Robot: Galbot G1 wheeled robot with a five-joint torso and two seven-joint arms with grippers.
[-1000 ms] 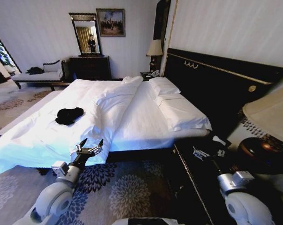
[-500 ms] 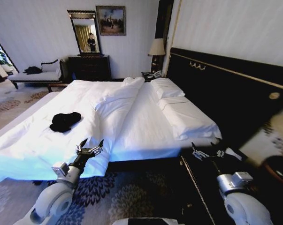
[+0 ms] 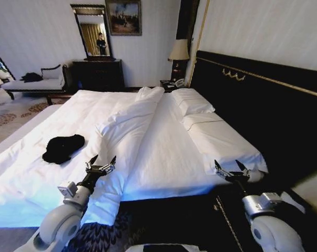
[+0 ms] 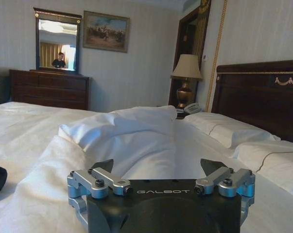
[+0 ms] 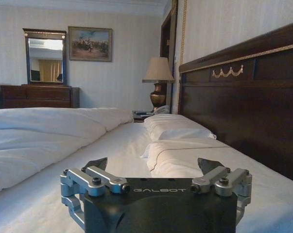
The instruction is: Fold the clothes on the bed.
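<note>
Lying crumpled at left of frame on the white bed (image 3: 163,152), the black T-shirt (image 3: 62,147) looks light, limp, non-slippery; likely best pinched at hem or shoulder edges; left gripper (image 3: 101,162) and right gripper (image 3: 231,169) jaws apart, empty.

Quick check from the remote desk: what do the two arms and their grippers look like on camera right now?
Both arms have rounded white shells that narrow to silver-grey wrist blocks. The left gripper and right gripper match: a black body printed GALBOT in white, silver metal linkages with dark bolts, and two short, dark, pointed fingers. No loose cables are visible.
</note>
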